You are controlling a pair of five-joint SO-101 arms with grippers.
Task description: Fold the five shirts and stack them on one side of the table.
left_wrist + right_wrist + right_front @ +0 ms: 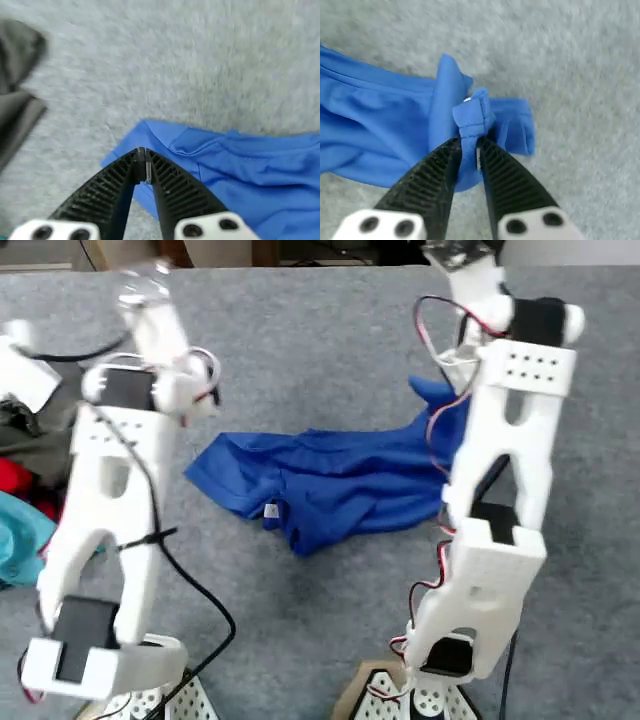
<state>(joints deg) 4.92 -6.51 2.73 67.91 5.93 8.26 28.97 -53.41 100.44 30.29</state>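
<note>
Shirt (340, 480), blue, lies crumpled in the middle of the table (320, 330). Right gripper (469, 142) is clamped on a bunched fold at one end; left gripper (141, 162) is closed tip to tip over the opposite corner, with no cloth in it.

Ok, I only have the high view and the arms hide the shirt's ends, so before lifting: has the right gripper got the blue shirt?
Observer: Yes, the right gripper is shut on a hemmed fold of the blue shirt.
Operator: And the left?
Observer: The left gripper is shut with no cloth in it, pointing at the shirt's corner.
Operator: Anything near that corner?
Observer: A dark grey garment lies apart from it, bare table between.
</note>
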